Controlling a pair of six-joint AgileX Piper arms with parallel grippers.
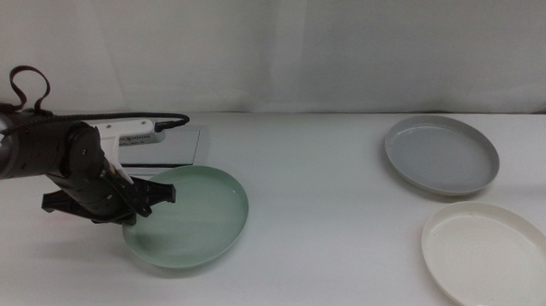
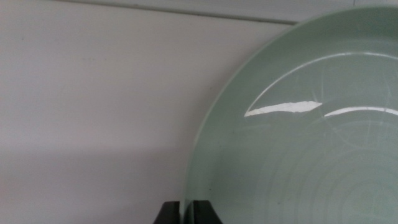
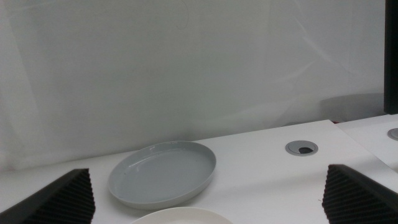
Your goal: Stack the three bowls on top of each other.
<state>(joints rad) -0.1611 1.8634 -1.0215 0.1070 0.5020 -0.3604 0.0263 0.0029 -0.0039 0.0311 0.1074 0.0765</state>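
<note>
Gripping the near-left rim of the mint green bowl, the left gripper has its fingers pinched narrow on the edge, one on each side of the rim as the left wrist view shows. In the middle view this bowl sits at the left of the bench, and its gripped side looks tipped up a little, though I cannot tell whether it is fully clear of the surface. My reading is that the first pick is in hand: one bowl is held and nothing is stacked yet.

The right gripper waits off to the right, out of the middle view; its fingers stand wide apart with nothing between them, looking over the light grey bowl and the far edge of the white bowl.

Counting: three bowls, one mint green, one light grey, one white, all lying singly. The grey one is at the far right, the white one nearer on the right just beside it, and both are well apart from the green one. One flat panel lies behind the left arm, and one round cable grommet sits in the bench beyond the grey bowl.

The next move probably calls for lifting the green bowl, carrying it level across the bench and lowering it centred over one of the right-hand bowls. A rim-only hold could let it swing or slip.
</note>
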